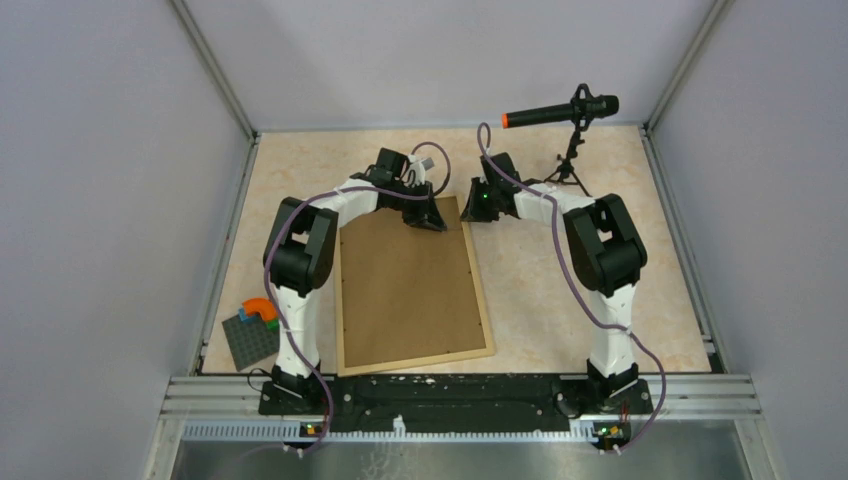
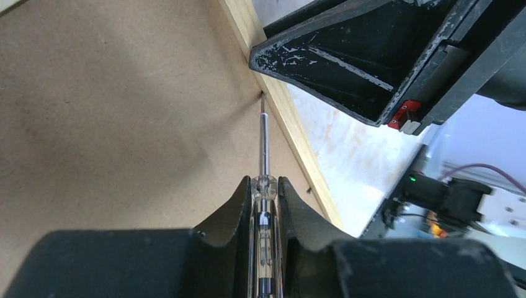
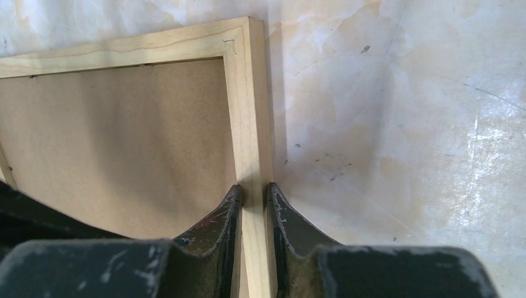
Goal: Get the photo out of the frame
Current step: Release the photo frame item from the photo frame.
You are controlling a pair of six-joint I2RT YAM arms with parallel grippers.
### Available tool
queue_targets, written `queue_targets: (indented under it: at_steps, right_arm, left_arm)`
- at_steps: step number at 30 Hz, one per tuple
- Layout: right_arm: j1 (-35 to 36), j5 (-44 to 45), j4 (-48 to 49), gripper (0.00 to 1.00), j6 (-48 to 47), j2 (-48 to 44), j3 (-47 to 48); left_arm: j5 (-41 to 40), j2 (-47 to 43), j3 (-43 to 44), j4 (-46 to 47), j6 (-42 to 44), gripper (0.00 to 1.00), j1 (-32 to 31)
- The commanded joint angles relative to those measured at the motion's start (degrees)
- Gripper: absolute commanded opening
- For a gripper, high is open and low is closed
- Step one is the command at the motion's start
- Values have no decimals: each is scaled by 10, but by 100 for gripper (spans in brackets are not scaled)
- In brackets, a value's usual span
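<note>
Left gripper (image 2: 265, 186) pinched on a screwdriver (image 2: 263, 139); clear handle clamped between both fingers, thin metal shaft sticking straight out ahead of the fingertips; shaft tip sits right at the seam where the backing board (image 1: 410, 290) meets the wood rail, touching or nearly, can't tell which; board fills everything to the left of this tool and under it.

Right gripper (image 3: 254, 194) pinched on the frame (image 3: 247, 93); fingers straddle the light-wood side rail, left finger on the board side, right finger on the outer side over the table (image 3: 403, 124); both pads look tight against the wood; frame corner lies a little ahead of the fingertips, mitre joint visible there.

Frame lies flat on the table, brown back up; its far right corner is between the two grippers, the rest of it runs back toward the arm bases; from the left wrist view the right gripper's fingers (image 2: 347, 62) show just ahead and to the right of the screwdriver tip, on the same rail.

Photo not visible; only the frame's back side shows.

Microphone (image 1: 560, 112) on a small tripod stands beyond the right gripper, to its right, apart from the frame; dark grey baseplate (image 1: 250, 342) with coloured bricks (image 1: 262, 310) sits well behind the left gripper, near the left arm's base, across the left arm from the frame's left rail.
</note>
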Motion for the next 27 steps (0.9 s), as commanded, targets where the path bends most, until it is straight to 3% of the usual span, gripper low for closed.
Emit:
queue_targets:
  at_steps: [1, 10, 11, 14, 17, 23, 27]
  right_arm:
    - [41, -20, -65, 0, 12, 63, -27]
    - [33, -38, -66, 0, -9, 60, -13]
    - [29, -40, -68, 2, -18, 57, -7]
    - [13, -41, -70, 21, -43, 42, 7]
    - [-8, -48, -75, 31, -62, 33, 20]
    - [-18, -75, -91, 46, -111, 12, 43]
    - [-5, -64, -113, 46, -135, -3, 48]
  left_arm:
    - [-54, -18, 31, 34, 37, 0, -82]
    - [-113, -36, 41, 0, 75, 0, -76]
    - [-98, -35, 40, -6, 64, 0, -65]
    - [-46, -42, 29, -19, 64, 0, -34]
    - [-5, -59, 8, -12, 82, 0, -9]
    - [-3, -76, 1, -51, 111, 0, 19]
    - [-16, -87, -19, -62, 114, 0, 35]
